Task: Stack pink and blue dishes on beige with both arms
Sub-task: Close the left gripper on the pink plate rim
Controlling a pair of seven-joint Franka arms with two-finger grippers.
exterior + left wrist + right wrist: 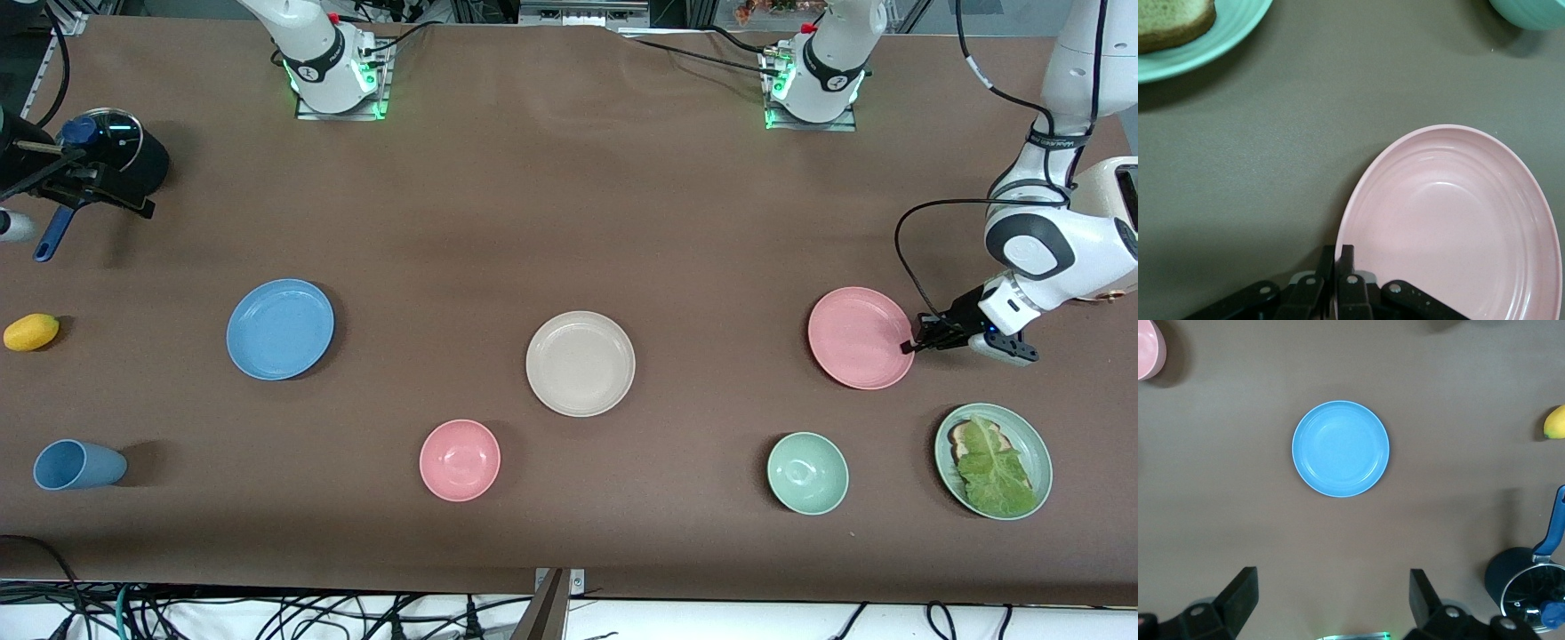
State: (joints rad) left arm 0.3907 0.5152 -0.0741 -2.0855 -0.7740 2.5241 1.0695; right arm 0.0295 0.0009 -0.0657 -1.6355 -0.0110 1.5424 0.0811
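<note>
Since all three plates lie apart on the table, no stacking is complete: the beige plate sits bare at the centre of the front view, the pink plate at right of centre, and the blue plate at left of centre. The first transfer appears to be at the grasp stage. The left gripper is at the pink plate's rim on the side toward the left arm's end of the table; in the left wrist view its fingers are pressed together on that rim at the lower middle of the frame, and the plate seems tilted slightly upward. The right gripper hangs high above the table with its fingers wide apart, the blue plate centred in the right wrist view, well clear of the fingertips. Remaining work, as judged: carry pink to beige, then grasp and carry blue.
</note>
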